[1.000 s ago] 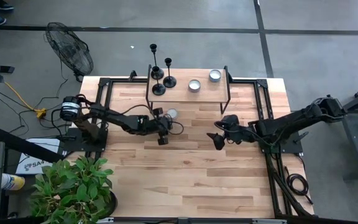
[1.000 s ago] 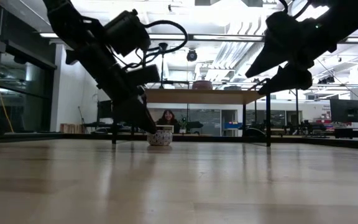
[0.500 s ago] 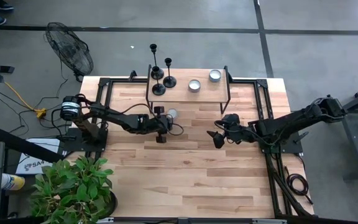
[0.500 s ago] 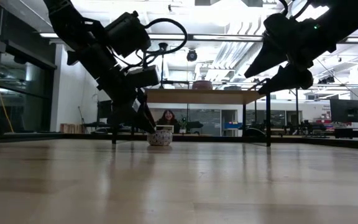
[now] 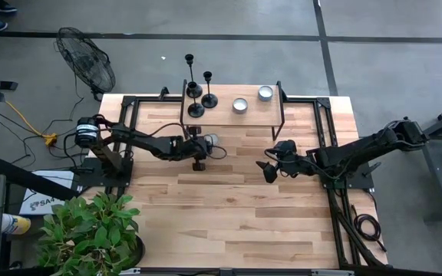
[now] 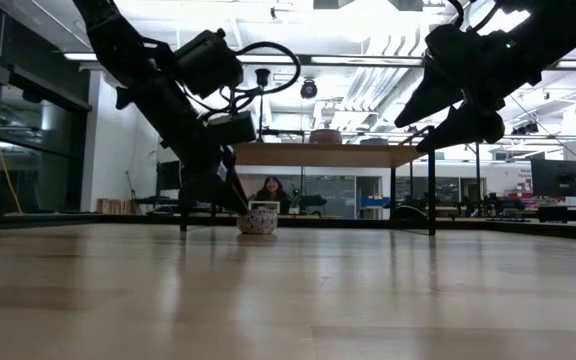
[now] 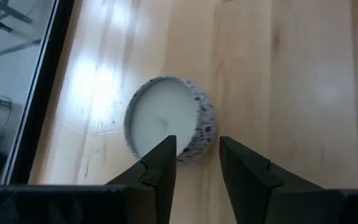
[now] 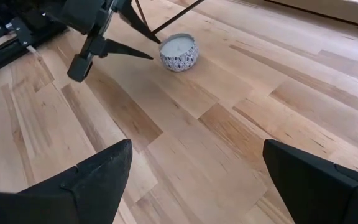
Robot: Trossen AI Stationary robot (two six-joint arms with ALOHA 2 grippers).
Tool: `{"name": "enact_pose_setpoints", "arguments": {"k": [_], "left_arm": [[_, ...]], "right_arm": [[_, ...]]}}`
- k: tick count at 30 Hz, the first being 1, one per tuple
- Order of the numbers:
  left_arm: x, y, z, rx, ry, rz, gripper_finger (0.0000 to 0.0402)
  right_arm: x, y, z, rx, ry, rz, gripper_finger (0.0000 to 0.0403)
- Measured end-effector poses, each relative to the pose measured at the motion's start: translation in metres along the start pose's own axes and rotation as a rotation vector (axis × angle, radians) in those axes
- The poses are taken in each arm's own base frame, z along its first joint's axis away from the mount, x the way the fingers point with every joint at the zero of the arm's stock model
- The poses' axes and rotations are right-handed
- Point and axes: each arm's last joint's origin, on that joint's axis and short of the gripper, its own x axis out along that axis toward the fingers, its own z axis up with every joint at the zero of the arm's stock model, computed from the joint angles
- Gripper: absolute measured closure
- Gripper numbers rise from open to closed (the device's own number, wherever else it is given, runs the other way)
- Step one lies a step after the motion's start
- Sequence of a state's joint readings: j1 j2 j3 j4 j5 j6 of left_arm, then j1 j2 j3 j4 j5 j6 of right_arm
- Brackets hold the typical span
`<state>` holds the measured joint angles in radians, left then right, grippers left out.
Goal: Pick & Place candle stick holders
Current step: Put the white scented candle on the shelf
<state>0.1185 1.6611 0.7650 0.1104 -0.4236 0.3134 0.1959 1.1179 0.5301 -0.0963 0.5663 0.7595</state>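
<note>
Three black candle stick holders (image 5: 196,110) stand on their round bases at the left end of a raised wooden shelf (image 5: 252,115) at the table's far side. My left gripper (image 7: 196,152) is open by a narrow gap, slanting down just short of a white candle tin (image 7: 169,127) on the table in front of the shelf. Nothing is between its fingers. Seen from above, this gripper (image 5: 204,145) is left of the tin (image 5: 212,140). My right gripper (image 5: 265,170) hangs wide open above the table's middle right, holding nothing.
Two more candle tins (image 5: 240,105) (image 5: 265,93) sit on the shelf. The shelf's black legs (image 6: 431,190) stand on the table. A potted plant (image 5: 90,230) is at the near left corner. Bare wood (image 5: 244,222) fills the near half.
My left gripper has swung a little toward the table's far edge, closer to the candle tin, and has rolled about its own line. Its gap looks the same. The tin has stayed in place.
</note>
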Motion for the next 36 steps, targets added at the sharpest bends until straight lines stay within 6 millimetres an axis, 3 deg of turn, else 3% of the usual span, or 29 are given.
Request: {"name": "enact_pose_setpoints", "arguments": {"k": [36], "left_arm": [[0.0077,0.002,-0.0049,0.127,0.008,-0.054,0.0286]], "right_arm": [[0.0,-0.0002,0.0001,0.003,-0.006,-0.007,0.0045]]}}
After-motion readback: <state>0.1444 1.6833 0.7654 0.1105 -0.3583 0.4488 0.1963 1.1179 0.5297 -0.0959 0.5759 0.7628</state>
